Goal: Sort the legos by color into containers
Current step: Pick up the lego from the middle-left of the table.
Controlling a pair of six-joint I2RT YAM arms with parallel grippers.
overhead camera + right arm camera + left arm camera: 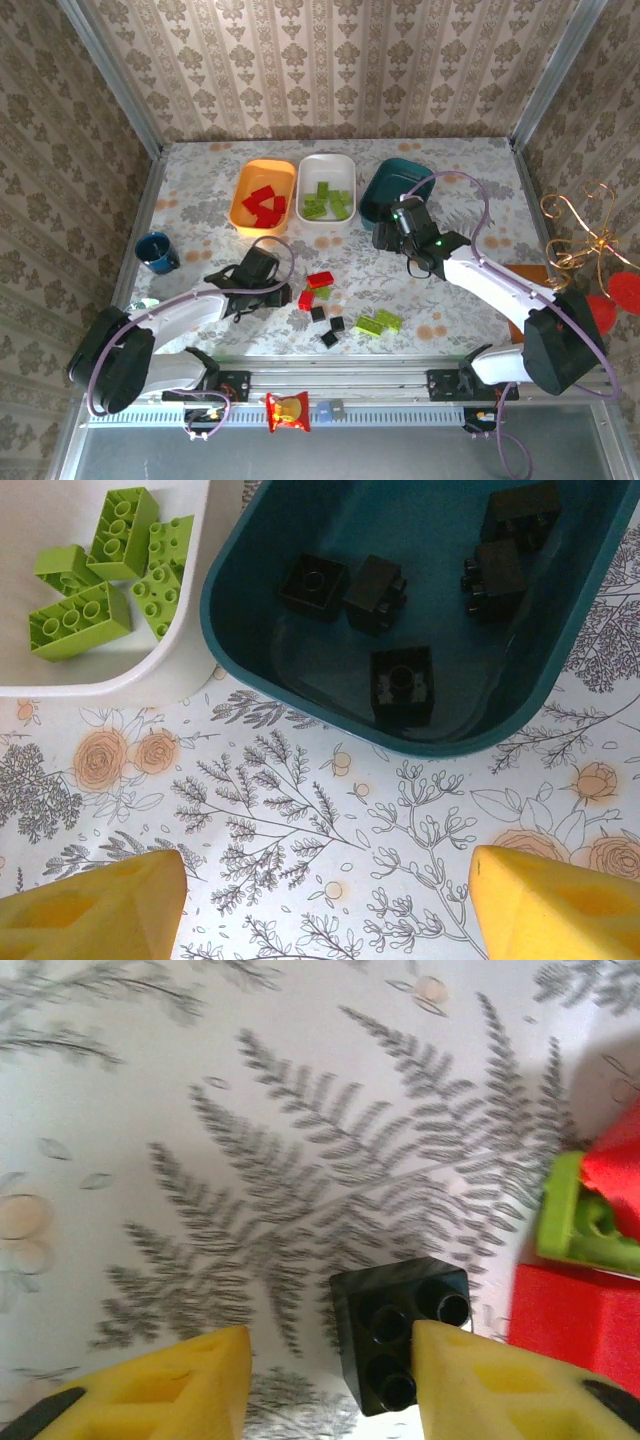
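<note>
Left wrist view: our left pincer (330, 1335), jaws apart, straddles the small black plastic lego brick (395, 1310) on the fern-print counter (250, 1160), brick against one jaw only, so we'd centre b4 squeezing & avoid nudging the red plastic brick (570, 1315) just beside.

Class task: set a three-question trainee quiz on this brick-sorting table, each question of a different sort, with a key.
1. True or false: the white tray holds lime green bricks.
2. Which brick sits between the fingers of the left gripper? A red, B black, C green.
3. Fill in: the teal tray holds ___ bricks.
Key: 1 true; 2 B, the black brick; 3 black.
</note>
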